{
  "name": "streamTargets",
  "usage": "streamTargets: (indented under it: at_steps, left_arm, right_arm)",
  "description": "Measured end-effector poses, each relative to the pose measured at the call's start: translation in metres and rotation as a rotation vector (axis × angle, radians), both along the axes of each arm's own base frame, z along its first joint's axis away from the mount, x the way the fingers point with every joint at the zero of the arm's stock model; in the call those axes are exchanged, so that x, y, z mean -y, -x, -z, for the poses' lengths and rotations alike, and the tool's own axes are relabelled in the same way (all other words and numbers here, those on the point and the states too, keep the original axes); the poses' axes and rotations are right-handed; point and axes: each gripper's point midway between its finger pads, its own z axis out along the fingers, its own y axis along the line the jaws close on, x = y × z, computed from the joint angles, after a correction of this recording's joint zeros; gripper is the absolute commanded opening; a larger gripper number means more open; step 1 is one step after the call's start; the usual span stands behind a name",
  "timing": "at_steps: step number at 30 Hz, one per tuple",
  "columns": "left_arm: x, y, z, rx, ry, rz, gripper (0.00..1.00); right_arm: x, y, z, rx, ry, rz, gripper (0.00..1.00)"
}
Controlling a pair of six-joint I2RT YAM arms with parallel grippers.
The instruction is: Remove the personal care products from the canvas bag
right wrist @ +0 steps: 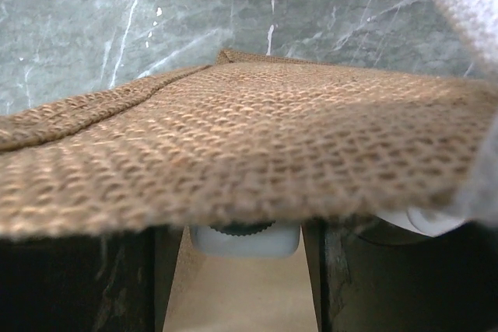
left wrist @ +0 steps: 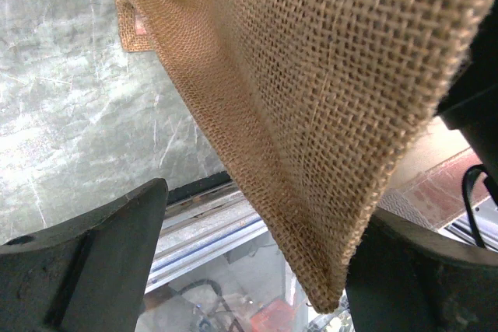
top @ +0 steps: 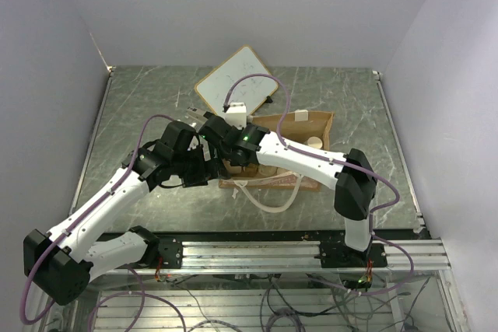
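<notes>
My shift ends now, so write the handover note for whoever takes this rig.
Left gripper: open, a wall of the canvas bag hanging between its fingers.
Right gripper: under the bag's fabric, a white-capped item between its fingers; grip unclear.
Some cream caps show inside the bag.
Done: no bottle clearly out on the table.
To do: take out all the bottles.

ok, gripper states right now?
Left gripper: open, bag corner hanging in the gap.
Right gripper: part open; bag hides the tips.

White-shelled arms, black joints, purple cables, green status lights
</notes>
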Motion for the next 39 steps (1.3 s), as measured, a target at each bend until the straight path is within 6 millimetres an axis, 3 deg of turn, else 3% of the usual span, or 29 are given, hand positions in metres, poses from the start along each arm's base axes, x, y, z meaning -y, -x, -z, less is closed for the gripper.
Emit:
streamTargets:
  at_steps: [7,8,11,14,26,30,39]
  left_arm:
    - [-0.001,-0.001,0.0,0.005,-0.001,-0.003,0.93]
    - [-0.001,-0.002,0.0,0.005,-0.001,-0.003,0.93]
    - [-0.001,-0.002,0.0,0.003,-0.01,0.001,0.93]
    - [-0.001,-0.003,0.0,-0.001,-0.019,0.005,0.93]
    - [-0.005,-0.004,-0.007,0.02,-0.022,-0.016,0.93]
    - [-0.009,-0.001,-0.018,0.044,-0.006,-0.039,0.93]
    - [-0.015,0.001,-0.048,0.083,0.025,-0.083,0.93]
  right_arm:
    - [0.0,-0.005,0.011,0.015,0.025,0.023,0.54]
    - [0.0,-0.006,0.012,0.018,0.031,0.024,0.5]
    - [0.002,-0.008,0.013,0.029,0.053,0.025,0.2]
    - [0.0,-0.008,0.011,0.022,0.071,-0.003,0.01]
    - [-0.001,0.002,-0.01,-0.064,0.111,-0.118,0.0]
    - [0.003,0.009,-0.033,-0.037,0.051,-0.142,0.0]
    - [0.043,0.03,-0.111,0.099,-0.24,-0.111,0.0]
